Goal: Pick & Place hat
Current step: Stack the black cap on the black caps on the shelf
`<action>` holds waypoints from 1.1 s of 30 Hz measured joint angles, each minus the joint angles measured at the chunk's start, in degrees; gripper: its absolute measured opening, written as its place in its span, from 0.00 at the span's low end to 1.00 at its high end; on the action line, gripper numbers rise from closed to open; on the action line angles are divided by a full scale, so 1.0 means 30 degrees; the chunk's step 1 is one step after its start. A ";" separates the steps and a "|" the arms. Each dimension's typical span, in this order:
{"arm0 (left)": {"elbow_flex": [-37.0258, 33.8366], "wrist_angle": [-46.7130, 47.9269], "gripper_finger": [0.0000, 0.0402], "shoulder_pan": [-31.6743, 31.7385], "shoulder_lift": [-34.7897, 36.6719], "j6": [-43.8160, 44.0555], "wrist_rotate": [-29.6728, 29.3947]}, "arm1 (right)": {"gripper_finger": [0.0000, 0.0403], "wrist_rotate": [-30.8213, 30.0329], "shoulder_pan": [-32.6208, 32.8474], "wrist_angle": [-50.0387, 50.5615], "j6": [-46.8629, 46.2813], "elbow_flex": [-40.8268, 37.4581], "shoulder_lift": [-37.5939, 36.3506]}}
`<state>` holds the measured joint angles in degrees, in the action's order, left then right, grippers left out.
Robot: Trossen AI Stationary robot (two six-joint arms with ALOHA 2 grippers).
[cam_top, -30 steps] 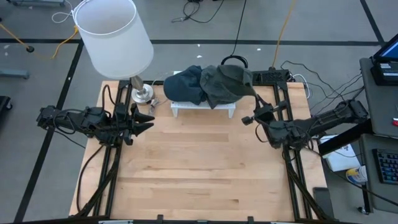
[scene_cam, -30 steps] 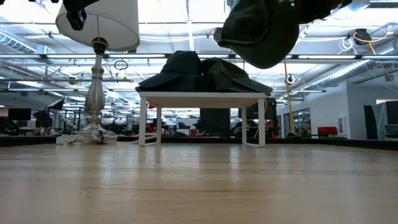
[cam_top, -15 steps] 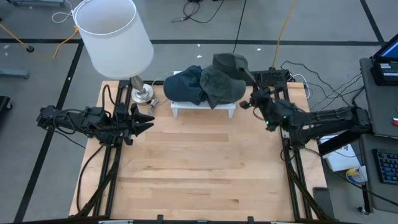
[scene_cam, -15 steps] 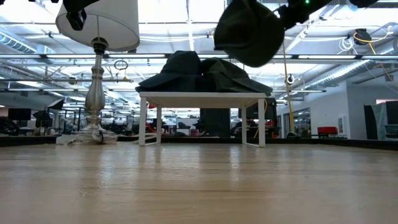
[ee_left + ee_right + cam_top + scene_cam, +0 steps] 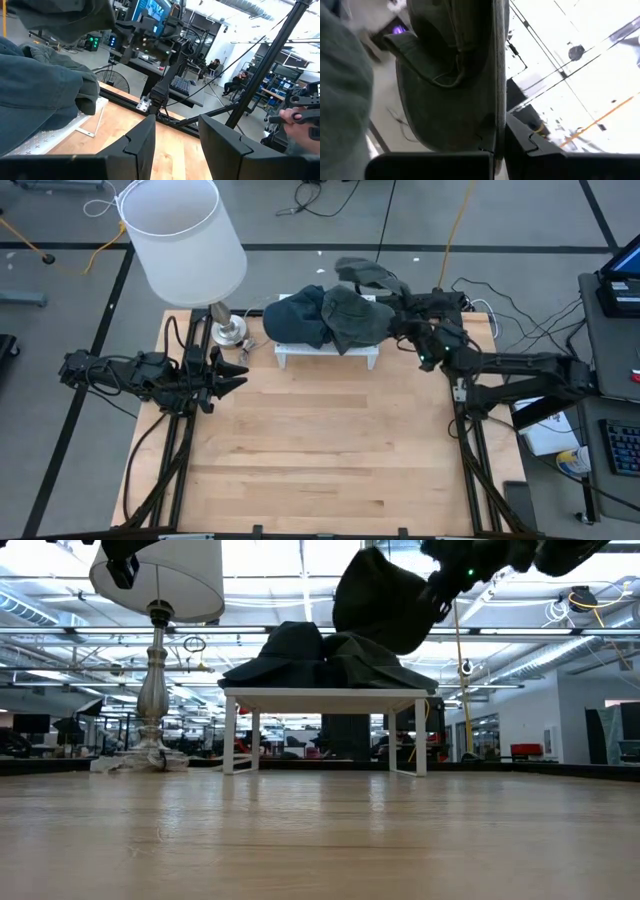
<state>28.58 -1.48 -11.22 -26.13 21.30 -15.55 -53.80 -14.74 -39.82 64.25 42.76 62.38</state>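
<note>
The right arm reaches in from the table's right edge, stretched nearly level toward the far side, its wrist turned toward the small white stand (image 5: 328,352) at the back of the table. The right gripper (image 5: 398,308) has its fingers pressed together on the brim of a dark olive baseball cap (image 5: 362,275), which it holds in the air above the stand's far right end. In the low view this hat (image 5: 380,602) hangs clear above the hats already piled on the stand, tilted, with its crown toward the left. The right wrist view is filled by the hat's (image 5: 450,75) underside and brim, pinched edge-on between the two dark fingers.

On the stand lie a navy cap (image 5: 298,317) at the left and a dark green hat (image 5: 355,320) beside it at the right, the two touching and overlapping; from the low view they form one dark heap on the white top (image 5: 325,695).

The left arm waits along the table's left edge, held up and pointing toward the middle, its left gripper (image 5: 235,375) with fingers spread apart and nothing between them. Its wrist view looks past those fingers (image 5: 142,142) toward the navy cap on the stand.

A table lamp (image 5: 182,235) with a white shade and metal base stands at the back left corner of the wooden table (image 5: 320,450), just beside the stand.
</note>
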 joint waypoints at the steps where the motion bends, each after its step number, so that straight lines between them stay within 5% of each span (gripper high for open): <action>1: 0.0000 0.0000 0.38 0.0000 0.0000 0.0000 0.0000 | 0.01 0.0030 -0.0216 -0.0192 0.0477 0.0000 0.0205; 14: -0.0001 -0.0080 0.38 -0.0044 0.0061 -0.1578 0.2038 | 0.01 0.0347 -0.0431 -0.2179 0.3290 -0.0545 0.2581; 24: -0.0004 -0.0153 0.38 -0.0044 0.0146 -0.2100 0.1844 | 0.01 0.0052 0.0972 -0.4946 0.6092 -0.3997 0.2934; 33: -0.0005 -0.0172 0.38 -0.0029 0.0146 -0.1989 0.1683 | 0.15 0.0237 0.1238 -0.4601 0.6308 -0.4765 0.2918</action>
<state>28.56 -1.99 -11.31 -25.69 15.33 -10.50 -53.09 -11.03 -53.62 83.18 28.47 71.13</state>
